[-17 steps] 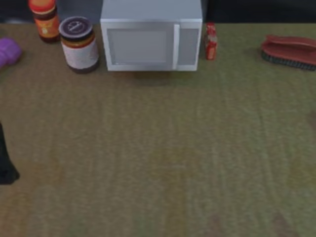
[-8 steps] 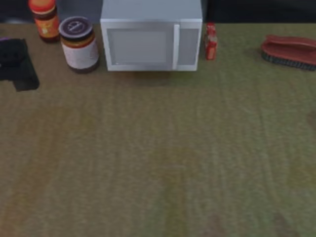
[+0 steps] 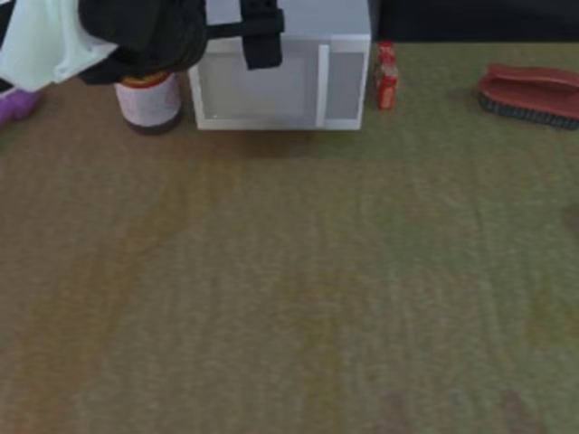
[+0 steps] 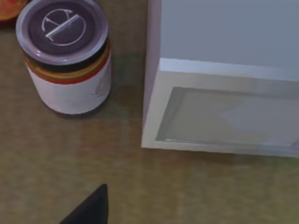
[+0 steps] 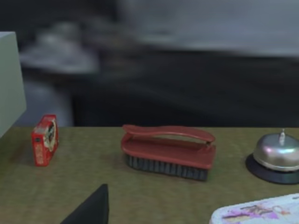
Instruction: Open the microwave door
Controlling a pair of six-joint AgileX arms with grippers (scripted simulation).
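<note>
One olive tabletop under everything. Largest thing on it is the microwave, at the far edge, left of centre. Has the microwave door flat shut and facing the near side, with the pale bar handle at the door's right edge, beside the control strip.

Next in bulk, the left arm. Half a second ago low at the tabletop's left edge; now swung in over the jar and the microwave's left top corner. Carries the left tool above the door's upper left; cannot tell whether apart or together. Reads as an approach only: no contact with the handle, which lies further right, so the opening itself is not begun.

Right tool seen only as a dark tip in its own wrist view, probably parked, facing the brush and red box; state cannot be told.

Smaller, the jar, just left of the microwave and apart from it. Shows a pale ring crossed by a bar on the lid; no words readable on its label. Print on the red box too small to read.
</note>
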